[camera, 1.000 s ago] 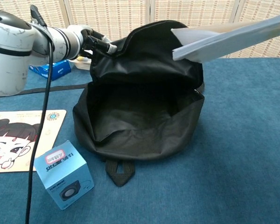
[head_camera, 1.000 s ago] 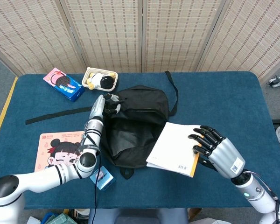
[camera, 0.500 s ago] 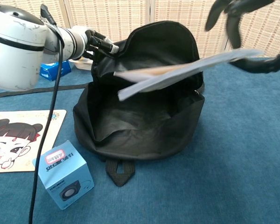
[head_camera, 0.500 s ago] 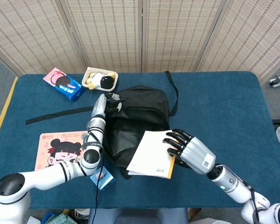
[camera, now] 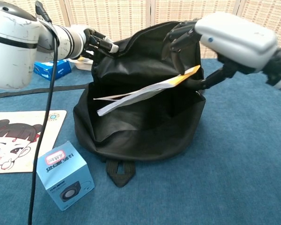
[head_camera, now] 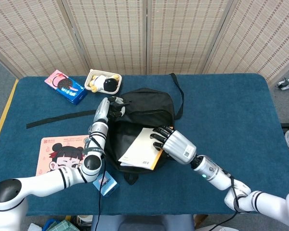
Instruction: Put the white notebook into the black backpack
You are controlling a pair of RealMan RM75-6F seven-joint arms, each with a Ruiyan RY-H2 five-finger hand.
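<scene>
White notebook point(camera: 140, 92) judged light, slightly floppy; pinched at orange edge by right hand point(head_camera: 176, 144); black backpack point(camera: 140, 126) rim held up by left hand point(camera: 96, 43)

White-and-silver arms, black fingers point(head_camera: 159, 136), a black cable point(camera: 46, 89) along the left arm.

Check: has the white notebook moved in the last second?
Yes. The white notebook went leftward in head view, from beside the black backpack to over its open mouth, held by the right robot hand.
</scene>
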